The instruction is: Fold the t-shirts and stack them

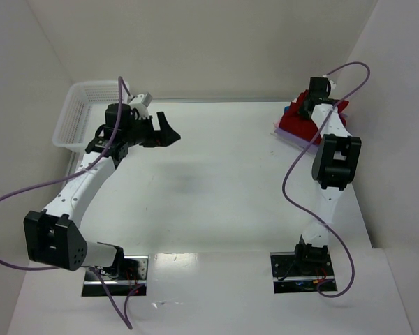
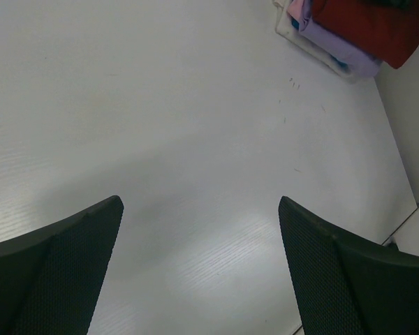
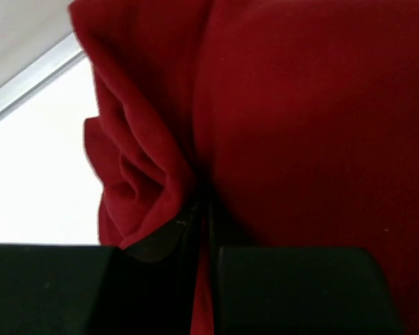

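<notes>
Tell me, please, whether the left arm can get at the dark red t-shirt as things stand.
Probably not. The dark red t-shirt lies at the far right corner, across the table from the open left gripper, and the right gripper is shut on it.

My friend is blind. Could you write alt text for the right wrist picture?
A dark red t-shirt fills most of the close-up, a bunched fold of it pinched by the right gripper at the bottom edge. White table shows at left.
</notes>
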Action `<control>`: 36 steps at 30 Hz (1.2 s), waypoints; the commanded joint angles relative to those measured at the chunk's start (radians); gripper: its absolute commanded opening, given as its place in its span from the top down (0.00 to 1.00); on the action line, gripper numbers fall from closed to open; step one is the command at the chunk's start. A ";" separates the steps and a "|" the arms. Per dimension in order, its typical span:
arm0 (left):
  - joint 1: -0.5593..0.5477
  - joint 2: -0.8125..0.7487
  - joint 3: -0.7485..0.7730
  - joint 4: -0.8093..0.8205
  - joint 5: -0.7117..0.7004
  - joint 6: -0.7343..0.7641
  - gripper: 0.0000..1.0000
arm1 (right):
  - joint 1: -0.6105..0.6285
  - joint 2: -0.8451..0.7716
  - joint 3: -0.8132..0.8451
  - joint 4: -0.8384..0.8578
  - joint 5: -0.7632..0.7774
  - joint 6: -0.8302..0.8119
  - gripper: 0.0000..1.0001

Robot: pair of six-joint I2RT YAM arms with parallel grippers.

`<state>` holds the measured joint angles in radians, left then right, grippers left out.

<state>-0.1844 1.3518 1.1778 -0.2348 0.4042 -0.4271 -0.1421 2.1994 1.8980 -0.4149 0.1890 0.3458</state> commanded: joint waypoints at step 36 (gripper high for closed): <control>0.007 -0.085 -0.006 -0.067 0.007 -0.027 0.00 | -0.067 -0.087 0.042 -0.056 0.192 -0.047 0.68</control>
<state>-0.1844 1.3121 1.1717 -0.3107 0.3981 -0.4511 -0.2092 2.1773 1.9457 -0.4652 0.3595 0.2974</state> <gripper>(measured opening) 0.997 0.294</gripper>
